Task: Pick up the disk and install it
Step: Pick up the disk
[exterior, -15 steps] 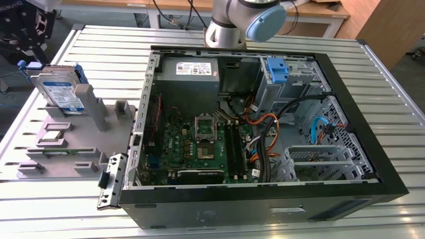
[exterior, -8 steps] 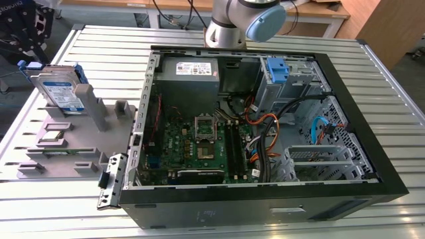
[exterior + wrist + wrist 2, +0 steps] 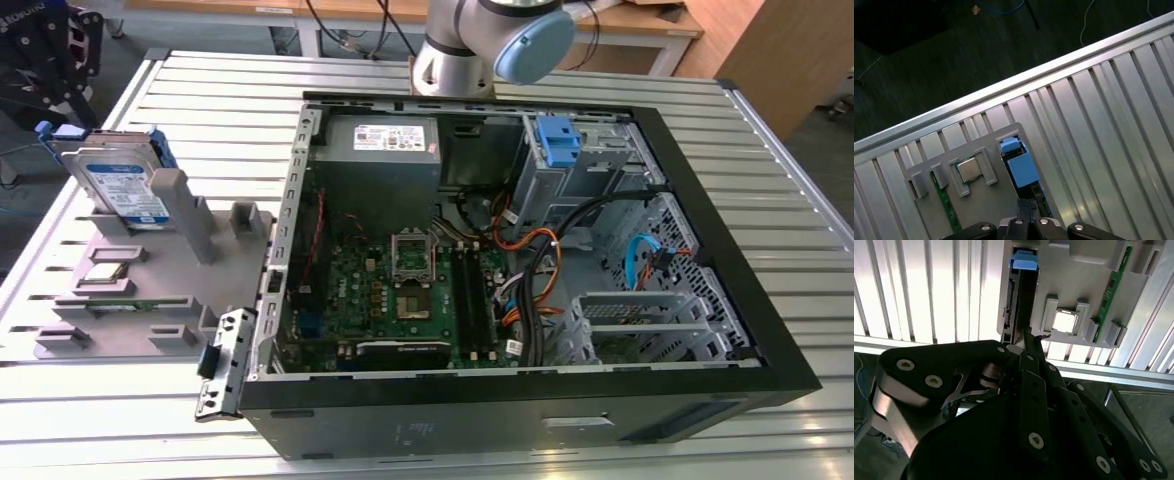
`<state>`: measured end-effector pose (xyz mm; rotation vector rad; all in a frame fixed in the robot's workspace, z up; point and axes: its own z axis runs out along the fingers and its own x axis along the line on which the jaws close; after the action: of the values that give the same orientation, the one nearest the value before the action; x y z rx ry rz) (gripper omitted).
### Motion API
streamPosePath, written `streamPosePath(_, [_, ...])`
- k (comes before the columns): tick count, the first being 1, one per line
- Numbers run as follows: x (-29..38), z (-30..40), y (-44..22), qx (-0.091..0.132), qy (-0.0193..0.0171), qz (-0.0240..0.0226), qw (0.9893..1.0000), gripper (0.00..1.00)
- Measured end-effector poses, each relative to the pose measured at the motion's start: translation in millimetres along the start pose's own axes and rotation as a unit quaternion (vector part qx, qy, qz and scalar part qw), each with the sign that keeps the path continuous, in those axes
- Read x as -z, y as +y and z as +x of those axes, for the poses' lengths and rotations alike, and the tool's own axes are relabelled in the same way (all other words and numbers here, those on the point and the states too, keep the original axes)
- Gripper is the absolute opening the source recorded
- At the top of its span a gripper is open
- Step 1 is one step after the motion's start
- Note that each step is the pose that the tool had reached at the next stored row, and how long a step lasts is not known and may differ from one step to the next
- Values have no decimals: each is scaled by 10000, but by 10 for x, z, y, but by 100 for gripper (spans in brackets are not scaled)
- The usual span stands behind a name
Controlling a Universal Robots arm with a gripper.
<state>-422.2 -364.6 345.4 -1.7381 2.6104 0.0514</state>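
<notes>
disk (image 3: pixel 118 186): upright in grey holder (image 3: pixel 214 262) on bench (image 3: pixel 227 75), upper left of exterior view; not picked, not installed. gripper (image 3: pixel 1030 338): over disk's edge, jaws closed together, empty.

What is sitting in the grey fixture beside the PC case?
The disk stands upright in a slot of the fixture. A processor chip and a green memory stick lie in recesses. The disk's lower part is hidden by the fixture's supports.
</notes>
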Motion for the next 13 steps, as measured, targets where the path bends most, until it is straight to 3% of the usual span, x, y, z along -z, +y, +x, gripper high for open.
streamPosePath(5, [-9,1,0,427,11,-10,9991,11])
streamPosePath(13, [-26,1,-1,776,8,-5,9970,11])
